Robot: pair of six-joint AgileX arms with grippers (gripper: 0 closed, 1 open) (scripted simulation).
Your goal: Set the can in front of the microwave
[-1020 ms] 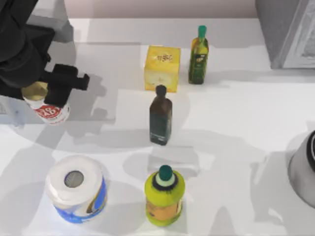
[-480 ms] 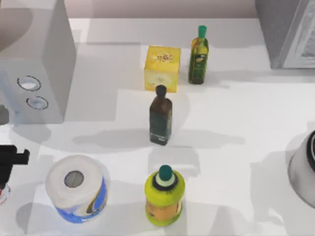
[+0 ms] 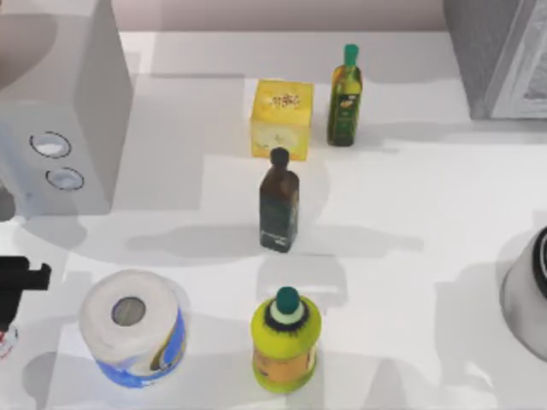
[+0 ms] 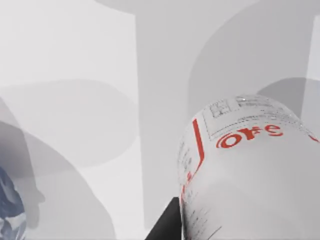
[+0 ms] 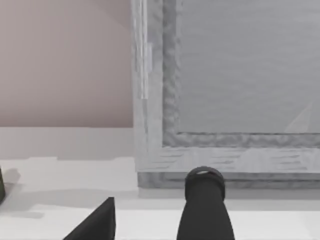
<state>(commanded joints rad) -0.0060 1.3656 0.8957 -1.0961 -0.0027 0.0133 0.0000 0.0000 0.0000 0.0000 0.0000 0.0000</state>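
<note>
The microwave (image 3: 60,111) is the light grey box with two round dials at the table's back left. Nearer than its dial face, at the far left edge of the top view, my left gripper (image 3: 13,295) is shut on the can (image 3: 4,340), of which a sliver shows. In the left wrist view the white can (image 4: 250,170) with its red emblem looms close, a dark finger (image 4: 167,225) against its side. My right gripper (image 5: 150,222) is open near the darker grey appliance (image 5: 225,100).
A paper roll (image 3: 130,326) stands right beside the left gripper. A yellow-green jar (image 3: 286,340), dark bottle (image 3: 279,201), yellow box (image 3: 282,118) and green bottle (image 3: 345,96) fill the middle. A darker grey appliance (image 3: 500,55) sits back right, a round grey object (image 3: 528,295) at the right edge.
One second ago the left arm covered the microwave with the can held beside it. It has swung toward the near left edge with the can, uncovering the microwave, and has barely moved since.
</note>
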